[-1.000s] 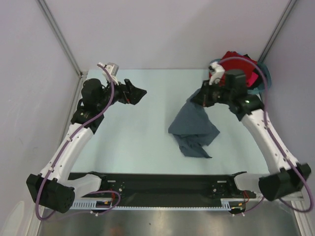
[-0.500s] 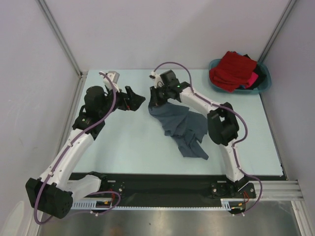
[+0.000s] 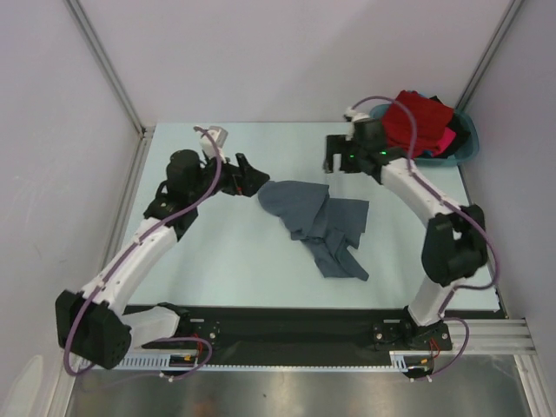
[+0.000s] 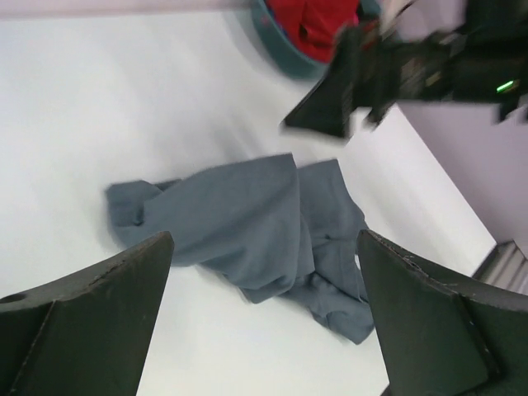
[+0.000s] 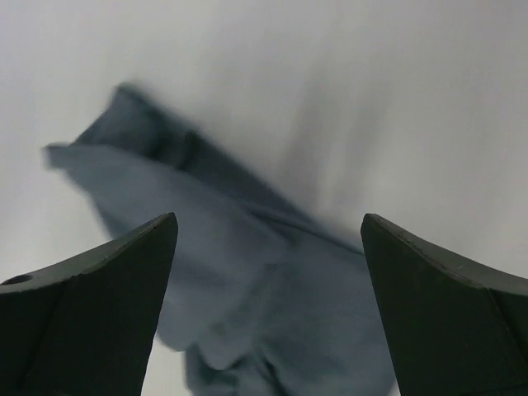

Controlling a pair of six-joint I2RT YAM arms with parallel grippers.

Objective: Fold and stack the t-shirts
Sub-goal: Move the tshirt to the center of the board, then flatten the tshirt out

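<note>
Two claws empty | left claw (image 3: 254, 179) and right claw (image 3: 333, 156) both spread wide, gripping nothing | grey t-shirt (image 3: 317, 221) lies crumpled on worktop (image 3: 226, 252), just beside left claw, near right claw | step: we judge flattening it | next: we need two edge grips, pulling apart

This is looking like a robotics lab test cell; plain pale wall panels (image 3: 287, 61) and bare metal posts (image 3: 104, 65) are boxing in a pale table (image 3: 226, 252). Two cabled robot arms (image 3: 130, 261) are standing at the ends of a black rail (image 3: 295, 326) at the near edge; exposed wiring (image 3: 187, 346) is running along it.
</note>
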